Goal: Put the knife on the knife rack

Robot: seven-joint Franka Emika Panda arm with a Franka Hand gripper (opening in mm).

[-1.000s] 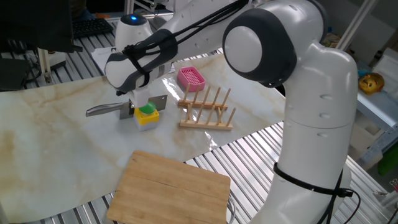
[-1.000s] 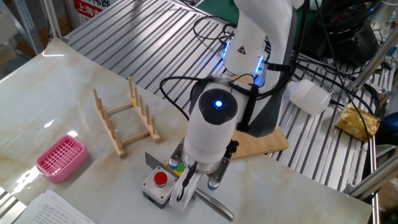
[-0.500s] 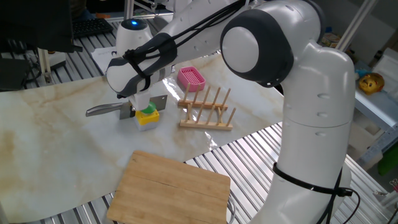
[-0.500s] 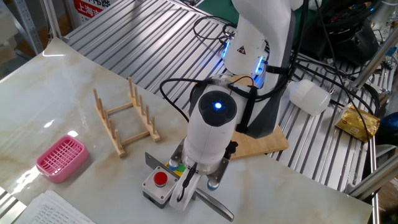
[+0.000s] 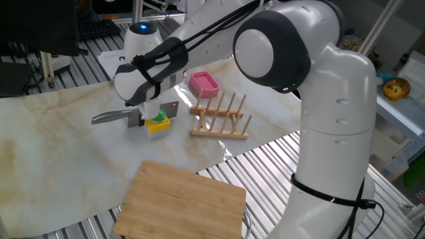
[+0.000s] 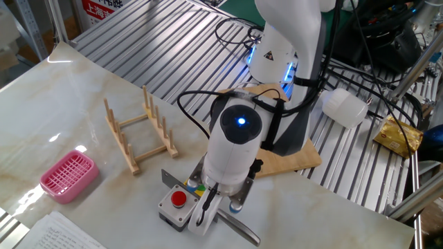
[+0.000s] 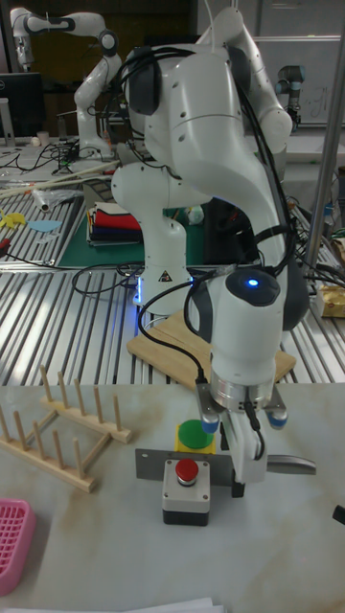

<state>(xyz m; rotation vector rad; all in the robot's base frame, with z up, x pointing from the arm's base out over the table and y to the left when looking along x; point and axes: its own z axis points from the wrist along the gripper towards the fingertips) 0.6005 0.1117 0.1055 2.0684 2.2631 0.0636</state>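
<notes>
Early stage — knife (image 5: 126, 115) stands on edge on the table (image 5: 53, 153), beside the button box (image 7: 186, 488); gripper (image 7: 238, 487) is down over its handle end, fingers straddling it, though whether they clamp it I cannot tell; knife rack (image 5: 221, 119) stands empty, well apart; lift and transfer remain; no readable writing on task items.

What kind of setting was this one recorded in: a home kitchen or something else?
Most likely a robotics lab, not a kitchen. The marble-look sheet lies on a slatted metal workbench, further robot arms stand behind, and an emergency-stop button box sits beside the knife.
</notes>
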